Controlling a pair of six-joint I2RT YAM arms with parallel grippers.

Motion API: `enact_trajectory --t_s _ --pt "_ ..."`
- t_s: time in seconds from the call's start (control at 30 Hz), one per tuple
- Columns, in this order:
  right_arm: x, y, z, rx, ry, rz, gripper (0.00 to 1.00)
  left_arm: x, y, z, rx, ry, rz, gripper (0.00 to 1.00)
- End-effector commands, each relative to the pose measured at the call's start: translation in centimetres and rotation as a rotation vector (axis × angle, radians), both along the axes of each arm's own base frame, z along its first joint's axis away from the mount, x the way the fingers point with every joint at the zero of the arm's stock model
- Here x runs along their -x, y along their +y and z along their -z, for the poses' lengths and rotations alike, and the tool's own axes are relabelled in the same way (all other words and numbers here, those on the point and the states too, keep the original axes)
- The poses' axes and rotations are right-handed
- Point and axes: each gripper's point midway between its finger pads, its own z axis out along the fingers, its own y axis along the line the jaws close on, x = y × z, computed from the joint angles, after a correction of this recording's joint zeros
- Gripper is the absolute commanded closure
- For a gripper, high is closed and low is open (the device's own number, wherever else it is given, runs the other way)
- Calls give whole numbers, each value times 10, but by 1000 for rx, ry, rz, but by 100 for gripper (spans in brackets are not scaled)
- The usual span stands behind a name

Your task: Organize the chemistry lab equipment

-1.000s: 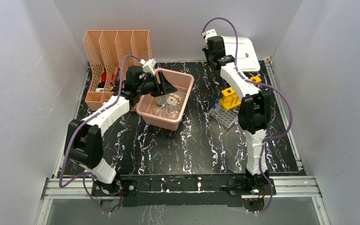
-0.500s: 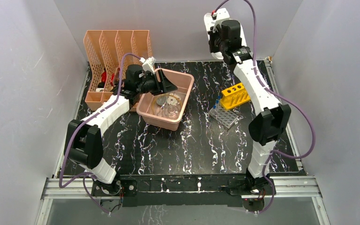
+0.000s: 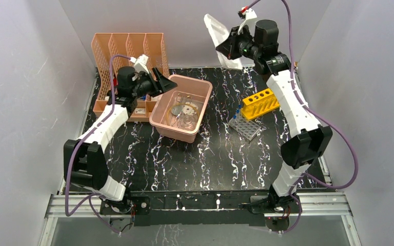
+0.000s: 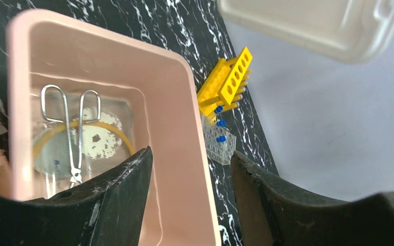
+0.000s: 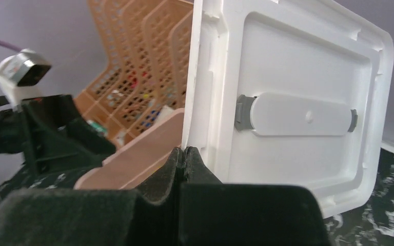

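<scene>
The pink tub (image 3: pixel 182 134) stands left of centre and holds clear glass dishes (image 3: pixel 184 115), a yellow rubber tube (image 4: pixel 107 125) and metal tweezers (image 4: pixel 72 133). My left gripper (image 3: pixel 163 81) hovers open over the tub's back left corner with nothing between its fingers; in the left wrist view, this gripper (image 4: pixel 191 154) frames the tub's right wall below. My right gripper (image 3: pixel 234 46) is raised at the back, shut on the edge of the white lid (image 3: pixel 218 36), which hangs tilted in the air. The right wrist view shows the lid (image 5: pixel 297 77) edge pinched in the gripper (image 5: pixel 184 151).
A peach mesh file holder (image 3: pixel 128 51) stands at the back left, just behind my left gripper. A yellow tube rack (image 3: pixel 258 103) and a clear tube rack (image 3: pixel 246 125) with blue caps lie right of the tub. White walls enclose the table.
My right arm has lifted the white lid off the back right of the table and swung it up and to the left. My left gripper has drawn back left from the tub's rim.
</scene>
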Motion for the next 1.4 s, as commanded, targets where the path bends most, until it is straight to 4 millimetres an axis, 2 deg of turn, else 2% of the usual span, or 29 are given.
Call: enact_trajectory --t_s 0.0,0.07,0.17,0.33,0.67,1.0,1.13,1.37 --pt "57 12 -82 -225 -142 -256 100 10 9 -41 69 -111 33 43" --pt "73 12 -86 -285 -118 -333 100 13 11 -47 89 -142 36 41" --pt "102 8 -108 -403 -129 -458 100 17 15 -54 143 -192 51 34" --pt "135 -4 -126 -563 -112 -609 100 22 16 -68 248 -262 96 22" --pt "181 -16 -149 -822 -77 -862 100 36 13 -94 426 -426 205 2" --pt "218 -30 -158 -981 -49 -995 100 41 9 -122 560 -556 344 2" --pt "235 -33 -164 -1005 -64 -1044 100 39 7 -123 569 -566 381 2" --pt "247 -28 -161 -1035 -27 -1090 100 31 5 -131 548 -616 403 5"
